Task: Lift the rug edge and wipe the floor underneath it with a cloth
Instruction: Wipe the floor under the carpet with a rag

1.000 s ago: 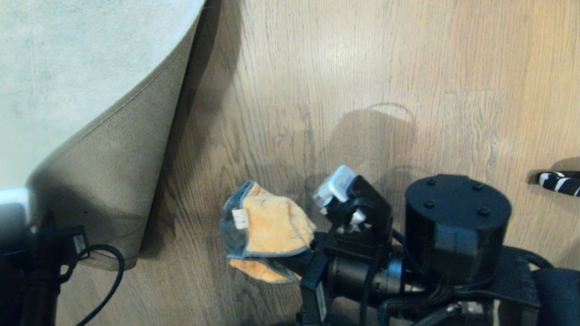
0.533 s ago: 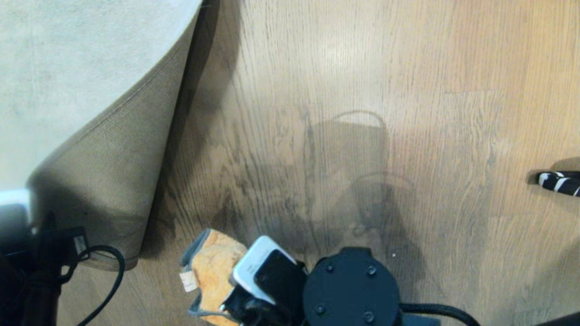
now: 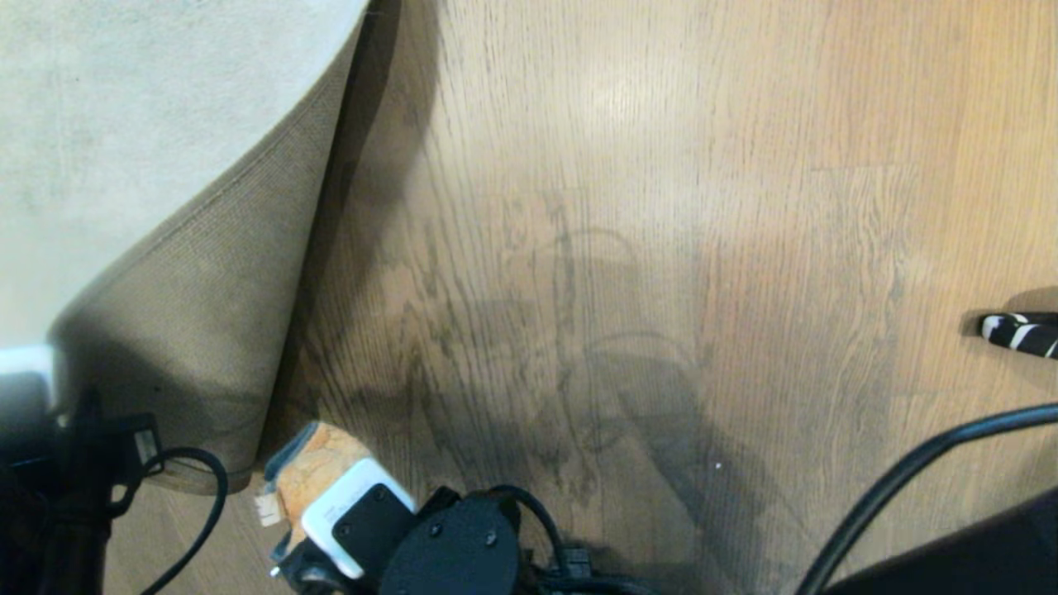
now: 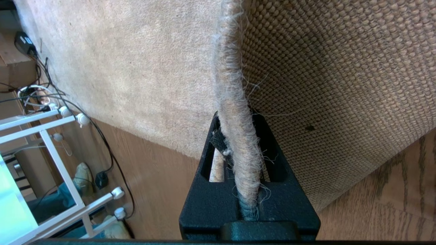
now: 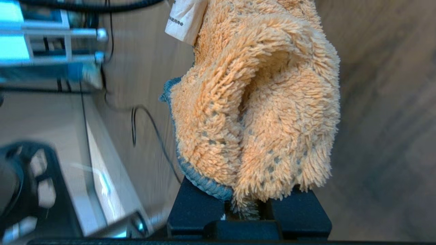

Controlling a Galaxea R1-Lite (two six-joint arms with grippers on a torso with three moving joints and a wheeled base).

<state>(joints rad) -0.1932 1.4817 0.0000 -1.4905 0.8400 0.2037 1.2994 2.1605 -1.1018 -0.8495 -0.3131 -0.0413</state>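
The wood-grain floor [image 3: 702,207] carries a pale rug [image 3: 124,124] and a striped object [image 3: 1021,332] far right.

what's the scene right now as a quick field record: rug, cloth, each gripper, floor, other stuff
rug edge: lifted, tan backing showing
left gripper: shut on the rug edge
cloth: orange face out, bunched, white tag showing
right gripper: shut on the cloth, low in the head view beside the raised rug
floor: wood planks, bare beside the rug
other: black-and-white striped object at far right
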